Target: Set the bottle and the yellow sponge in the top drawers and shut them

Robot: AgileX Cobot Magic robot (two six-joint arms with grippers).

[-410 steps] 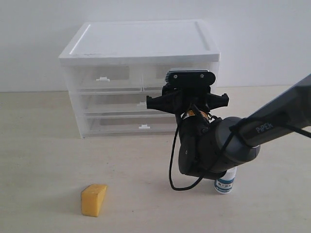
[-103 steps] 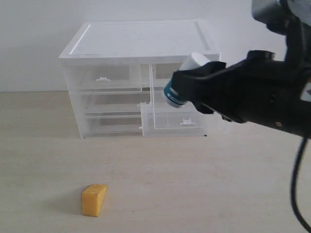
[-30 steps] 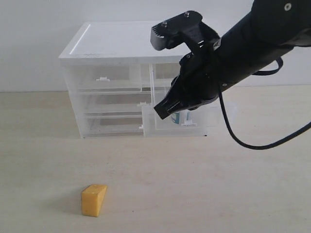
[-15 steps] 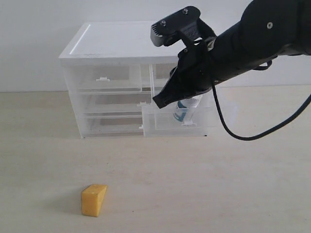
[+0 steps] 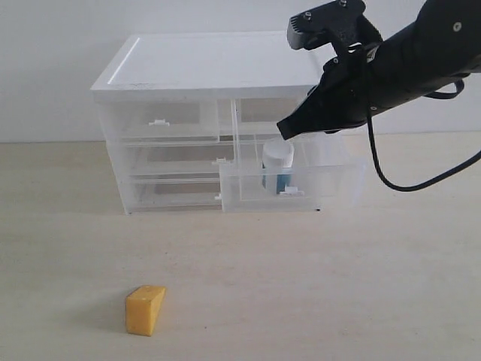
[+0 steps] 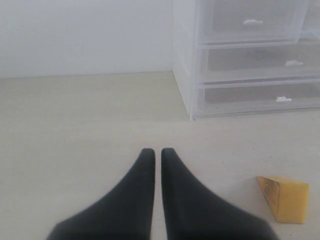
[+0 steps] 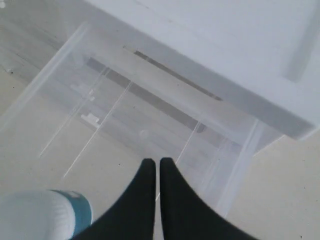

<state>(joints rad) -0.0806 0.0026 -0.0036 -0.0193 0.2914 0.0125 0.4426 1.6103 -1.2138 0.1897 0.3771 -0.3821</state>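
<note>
The bottle (image 5: 277, 164) stands upright, free, inside the pulled-out right top drawer (image 5: 331, 188); the right wrist view shows its white cap and teal band (image 7: 47, 216). My right gripper (image 5: 285, 131) hovers just above that drawer, shut and empty (image 7: 154, 161). The left top drawer (image 5: 161, 120) is shut. The yellow sponge (image 5: 145, 309) lies on the table well in front of the cabinet. In the left wrist view my left gripper (image 6: 154, 151) is shut and empty over bare table, with the sponge (image 6: 285, 197) a short way off to one side.
The white-topped cabinet (image 5: 218, 64) stands at the back against a white wall, with two full-width clear drawers (image 5: 173, 159) shut beneath the top ones. The open drawer sticks out over the table. The right arm's black cable (image 5: 391, 177) hangs beside the drawer.
The right gripper has lifted up and to the right, away from the drawer. The bottle, tilted under the gripper half a second ago, now stands upright alone.
</note>
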